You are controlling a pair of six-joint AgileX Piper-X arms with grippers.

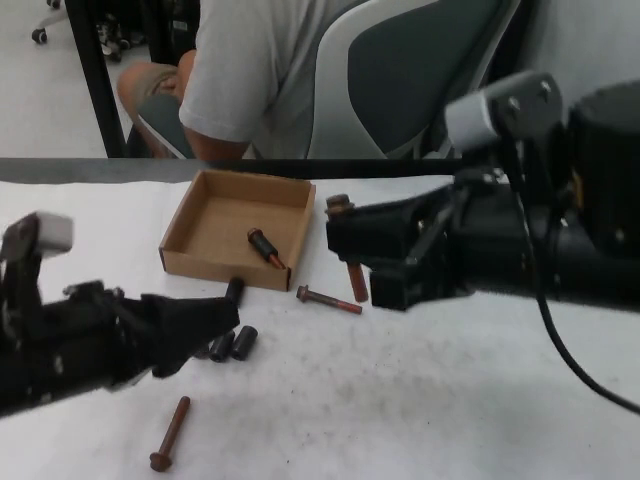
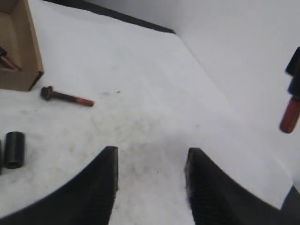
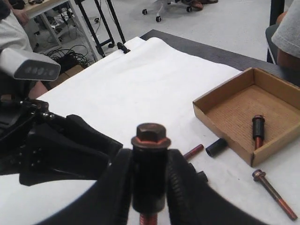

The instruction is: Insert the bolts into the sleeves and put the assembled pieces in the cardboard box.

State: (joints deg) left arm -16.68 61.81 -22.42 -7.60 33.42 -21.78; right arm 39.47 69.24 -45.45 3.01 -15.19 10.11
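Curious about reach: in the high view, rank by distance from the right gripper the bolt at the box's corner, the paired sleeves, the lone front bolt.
From the right gripper, holding a sleeved bolt:
1. Loose bolt at the front corner of the box.
2. Paired sleeves, mid-bench.
3. Lone front bolt, near edge.

Light: bright, even, overhead.
Shadows: faint under the rust-red steel bolt (image 2: 65,97) on the white cloth bench (image 2: 154,70).
Glare: dull sheen on the black-sleeved copper bolt (image 3: 149,164), at its hex head.
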